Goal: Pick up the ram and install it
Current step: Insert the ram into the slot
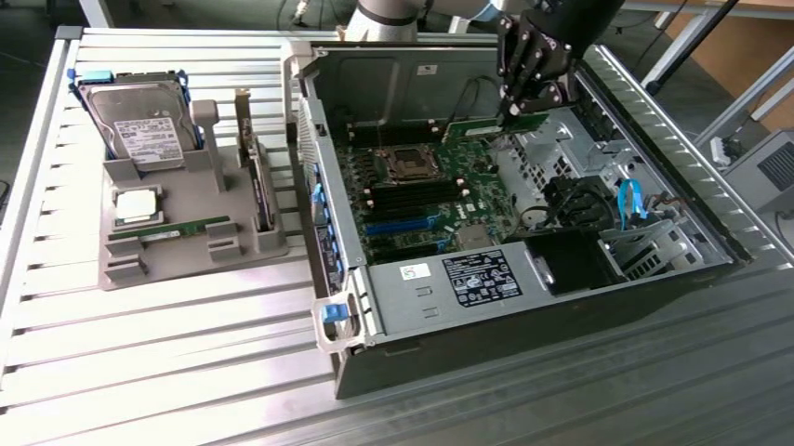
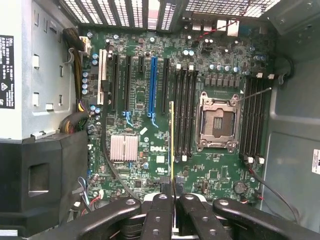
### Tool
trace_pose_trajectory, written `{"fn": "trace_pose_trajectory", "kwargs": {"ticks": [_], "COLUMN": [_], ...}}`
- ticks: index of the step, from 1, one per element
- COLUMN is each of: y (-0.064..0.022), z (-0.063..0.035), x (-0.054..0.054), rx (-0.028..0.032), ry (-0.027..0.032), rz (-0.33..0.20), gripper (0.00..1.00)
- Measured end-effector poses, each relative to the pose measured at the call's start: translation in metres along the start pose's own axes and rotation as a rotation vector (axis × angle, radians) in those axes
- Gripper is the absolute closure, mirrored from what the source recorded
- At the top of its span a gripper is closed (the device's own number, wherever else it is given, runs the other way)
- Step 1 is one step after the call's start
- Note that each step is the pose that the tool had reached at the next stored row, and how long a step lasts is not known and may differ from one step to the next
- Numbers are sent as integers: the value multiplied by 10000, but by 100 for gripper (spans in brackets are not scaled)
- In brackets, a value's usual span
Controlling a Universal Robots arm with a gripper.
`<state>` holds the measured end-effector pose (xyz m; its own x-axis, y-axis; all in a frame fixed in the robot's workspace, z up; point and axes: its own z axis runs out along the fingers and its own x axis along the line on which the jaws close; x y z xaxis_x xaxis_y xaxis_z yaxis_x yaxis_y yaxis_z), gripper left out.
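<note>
My gripper hangs inside the open computer case, over the back part of the green motherboard. It is shut on the ram, a thin green stick held level above the board. In the wrist view the ram shows edge-on as a narrow yellow-green line running out from between the black fingers. The gripper holds it just beside the black memory slots, which lie next to the empty processor socket. The ram hovers above the slots and is not seated.
A grey holder stands on the slatted table at the exterior view's left, carrying a hard drive, a square processor chip and another green stick. Inside the case are the power supply, cables and more slots.
</note>
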<state>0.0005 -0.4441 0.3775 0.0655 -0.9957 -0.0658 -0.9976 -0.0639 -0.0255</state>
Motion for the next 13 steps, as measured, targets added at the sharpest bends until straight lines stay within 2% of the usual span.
{"fn": "trace_pose_trajectory", "kwargs": {"ticks": [3,8,13], "y": [66,122,219], "z": [76,127,174], "x": [1,1,-2], "rx": [-1,0,2], "ry": [7,6,7], "rz": [1,7,38], "gripper": [89,89,89]}}
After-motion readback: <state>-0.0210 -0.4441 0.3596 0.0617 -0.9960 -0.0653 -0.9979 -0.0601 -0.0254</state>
